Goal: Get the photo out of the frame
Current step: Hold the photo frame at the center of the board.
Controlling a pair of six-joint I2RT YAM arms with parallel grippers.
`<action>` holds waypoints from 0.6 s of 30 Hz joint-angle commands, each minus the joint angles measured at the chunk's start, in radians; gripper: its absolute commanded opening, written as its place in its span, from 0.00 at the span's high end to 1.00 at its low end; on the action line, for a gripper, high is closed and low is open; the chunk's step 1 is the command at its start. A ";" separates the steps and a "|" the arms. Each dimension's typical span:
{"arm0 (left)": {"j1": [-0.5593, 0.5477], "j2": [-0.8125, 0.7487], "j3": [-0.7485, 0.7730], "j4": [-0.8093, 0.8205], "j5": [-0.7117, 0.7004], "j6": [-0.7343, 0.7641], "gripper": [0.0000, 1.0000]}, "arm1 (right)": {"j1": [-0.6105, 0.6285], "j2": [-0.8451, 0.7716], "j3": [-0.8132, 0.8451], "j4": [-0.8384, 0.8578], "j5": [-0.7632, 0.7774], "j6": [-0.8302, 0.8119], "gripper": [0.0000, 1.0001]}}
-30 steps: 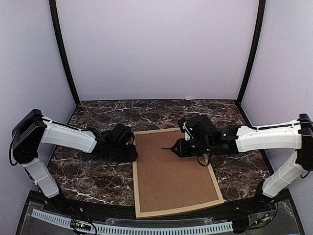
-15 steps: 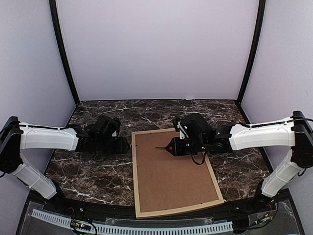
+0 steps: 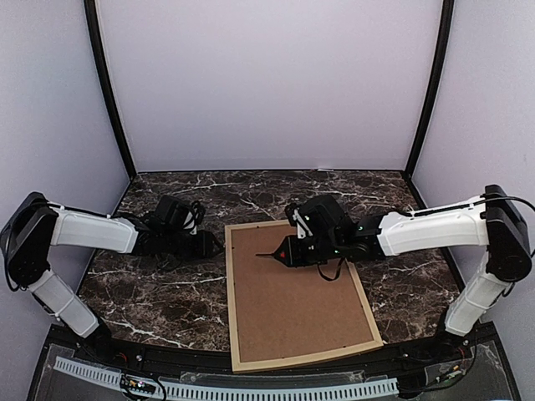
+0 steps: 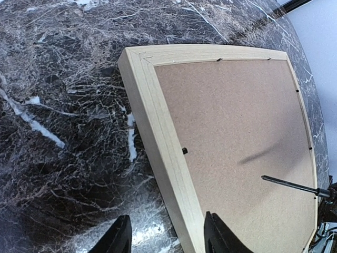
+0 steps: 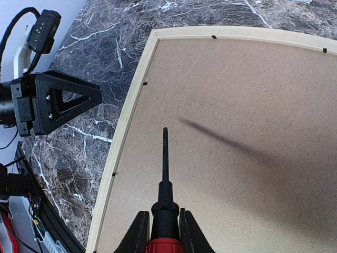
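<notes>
Bordering grainy brown backing (image 3: pixel 301 305): pale frame (image 3: pixel 231 311) (wood)

Table (image 3: pixel 159 292) was dark brown-black marble with white veining. Frame (image 3: pixel 231 301) was pale natural wood, with small black tabs along its inner edge. Backing board (image 3: pixel 292 309) was plain mid-brown, faintly speckled. Screwdriver (image 5: pixel 165 174) had a black shaft and red handle. Left arm (image 3: pixel 92 232) and right arm (image 3: pixel 426 232) were white with black joints. Walls (image 3: pixel 267 83) looked pale lilac.

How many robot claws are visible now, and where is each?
2. The left claw hangs at the frame's left edge; the right claw grips a screwdriver above the backing board.
</notes>
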 commanded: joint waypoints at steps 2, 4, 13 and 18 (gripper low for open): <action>0.022 0.051 0.012 0.072 0.075 0.010 0.54 | -0.006 0.044 0.058 0.075 -0.058 -0.021 1.00; 0.028 0.076 0.017 0.089 0.095 0.007 0.59 | -0.007 0.060 0.067 0.082 -0.070 -0.020 1.00; 0.035 0.138 0.035 0.118 0.107 -0.003 0.67 | -0.007 0.144 0.123 0.108 -0.069 -0.020 1.00; 0.037 0.164 0.055 0.124 0.103 -0.013 0.68 | -0.009 0.184 0.164 0.109 -0.056 -0.023 1.00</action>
